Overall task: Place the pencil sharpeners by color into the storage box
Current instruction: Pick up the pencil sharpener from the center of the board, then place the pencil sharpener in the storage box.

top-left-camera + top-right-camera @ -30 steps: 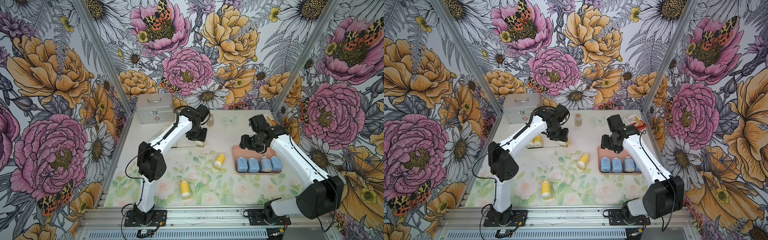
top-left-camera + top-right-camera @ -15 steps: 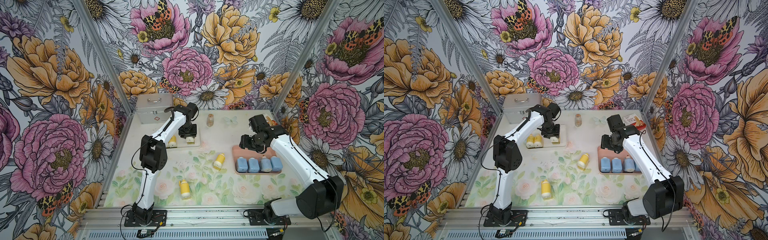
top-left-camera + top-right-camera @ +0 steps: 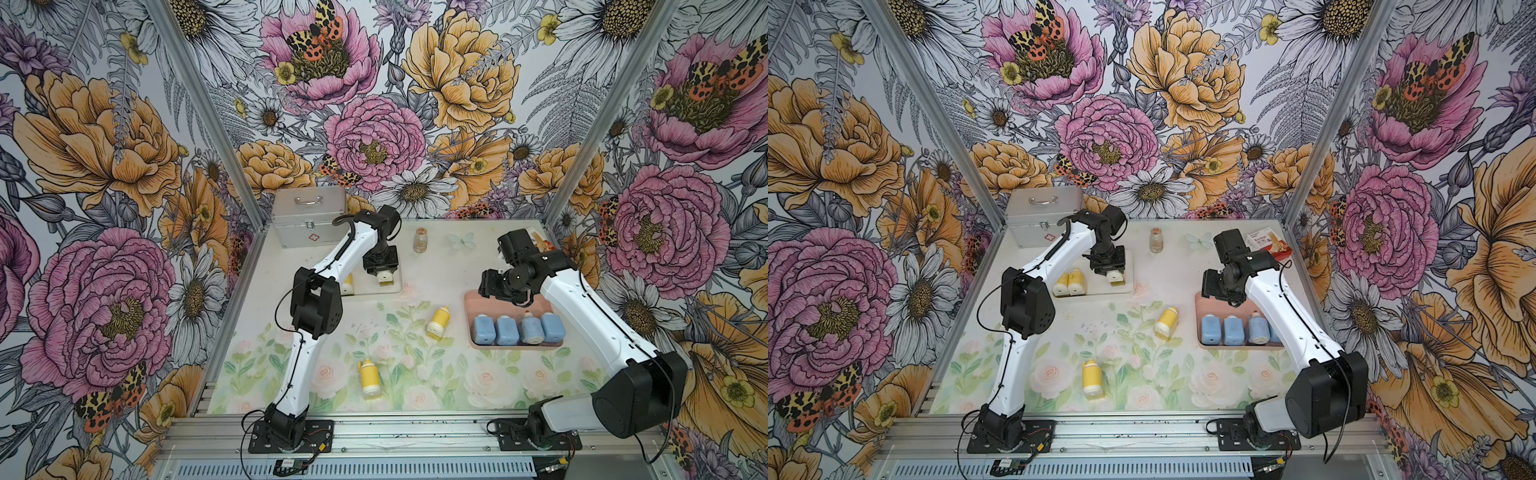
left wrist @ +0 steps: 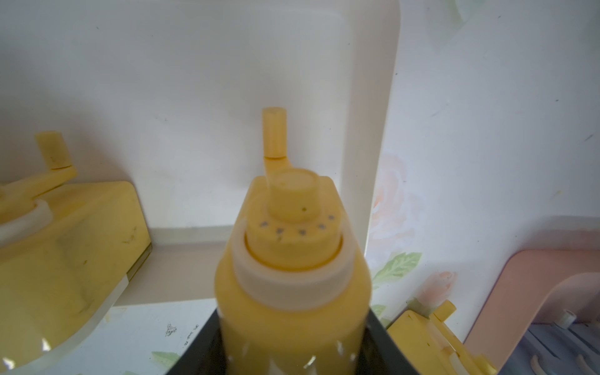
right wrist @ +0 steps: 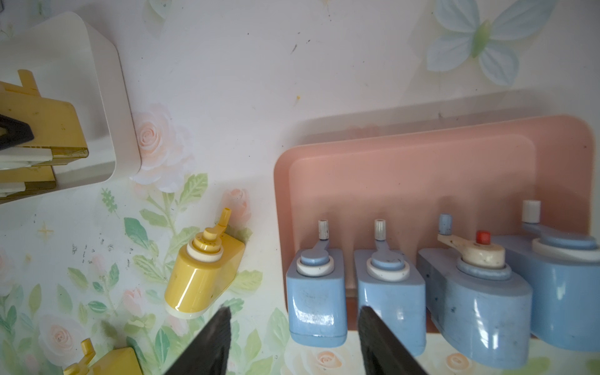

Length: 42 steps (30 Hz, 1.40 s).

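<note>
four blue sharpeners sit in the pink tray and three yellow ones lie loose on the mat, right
No, two yellow sharpeners lie loose on the mat, seen in both top views; the four blue sharpeners do sit in the pink tray.

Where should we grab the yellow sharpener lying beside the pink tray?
Probably mid-body on the yellow sharpener, coming straight down from above. It lies on its side on the table, apart from the pink tray, so both long sides are free. Stay clear of the thin crank at its neck end.
</note>
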Each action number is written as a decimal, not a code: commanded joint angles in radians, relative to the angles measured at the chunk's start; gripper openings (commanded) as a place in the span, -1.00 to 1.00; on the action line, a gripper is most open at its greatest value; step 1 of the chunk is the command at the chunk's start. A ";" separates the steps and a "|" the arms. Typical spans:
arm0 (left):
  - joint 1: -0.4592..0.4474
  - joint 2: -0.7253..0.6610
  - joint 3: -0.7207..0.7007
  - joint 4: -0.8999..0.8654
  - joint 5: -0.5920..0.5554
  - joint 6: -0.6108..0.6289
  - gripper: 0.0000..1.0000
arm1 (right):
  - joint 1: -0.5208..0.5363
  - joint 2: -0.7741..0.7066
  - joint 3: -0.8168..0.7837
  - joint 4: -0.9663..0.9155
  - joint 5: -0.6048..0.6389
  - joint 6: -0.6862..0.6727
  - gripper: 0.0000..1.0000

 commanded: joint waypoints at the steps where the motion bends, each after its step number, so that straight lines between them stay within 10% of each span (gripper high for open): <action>1: -0.005 0.020 0.030 0.006 0.019 -0.019 -0.06 | -0.008 0.009 0.000 0.016 -0.012 -0.017 0.28; 42: -0.056 0.123 0.062 0.005 0.030 0.011 -0.06 | -0.008 0.015 -0.024 0.035 -0.017 -0.014 0.28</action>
